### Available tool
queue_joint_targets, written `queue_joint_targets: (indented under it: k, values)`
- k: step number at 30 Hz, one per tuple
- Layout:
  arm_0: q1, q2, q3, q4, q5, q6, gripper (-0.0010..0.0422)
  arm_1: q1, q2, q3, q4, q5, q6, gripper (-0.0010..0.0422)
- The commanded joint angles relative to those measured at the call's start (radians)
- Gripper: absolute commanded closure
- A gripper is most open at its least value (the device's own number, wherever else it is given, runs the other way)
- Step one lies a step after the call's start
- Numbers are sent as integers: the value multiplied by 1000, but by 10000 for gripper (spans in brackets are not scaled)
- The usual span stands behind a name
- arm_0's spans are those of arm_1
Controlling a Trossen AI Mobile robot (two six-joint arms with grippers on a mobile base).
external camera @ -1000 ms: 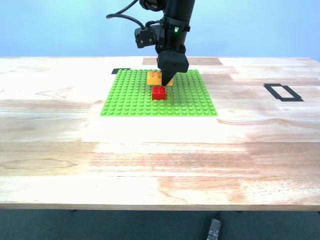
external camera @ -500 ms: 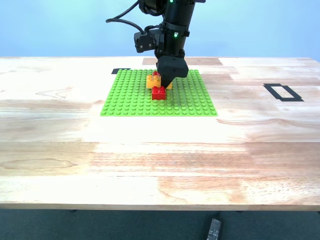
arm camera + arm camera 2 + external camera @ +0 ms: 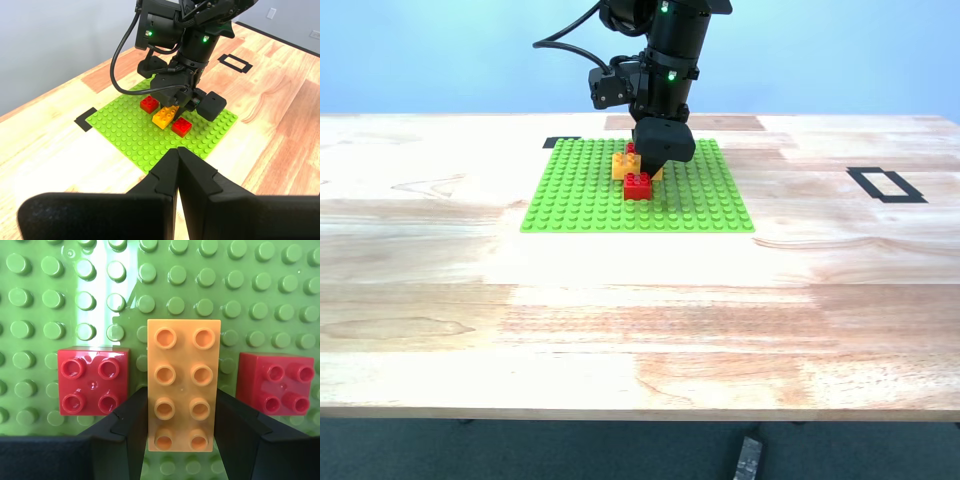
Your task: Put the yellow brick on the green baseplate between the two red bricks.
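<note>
Second gripper (image 3: 181,437): jaws closed on the long sides of the yellow brick (image 3: 182,385), one black finger (image 3: 131,425) against each flank; in the exterior view it reaches down from above onto the middle of the plate.
Yellow brick: oblong, eight studs up, lying in the gap between the two red bricks over the green baseplate (image 3: 580,195); whether it is pressed fully onto the studs cannot be told.
Red bricks: one red brick (image 3: 93,381) sits on one side of the yellow brick, the other red brick (image 3: 276,383) on the opposite side, each just beside it with a narrow strip of green showing between.
First gripper (image 3: 177,165): jaws pressed together with nothing between them, held off the baseplate's near edge, well apart from the bricks.
Table (image 3: 640,320): light wooden top carrying the baseplate; a black tape rectangle (image 3: 886,184) lies toward the exterior view's right.
</note>
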Motion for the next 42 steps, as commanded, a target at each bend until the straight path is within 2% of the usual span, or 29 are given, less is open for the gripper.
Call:
queue_joint_targets:
  k: [1,28,42]
  values:
    - [0,0,0,6,0,0,413,0,5,-7,2,0,0,301]
    - [0,0,0,11,0,1,413,0,-34,-10,16,-7,28,211]
    - [0,0,0,10,0,1,413,0,-110,-6,6,-2,58,210]
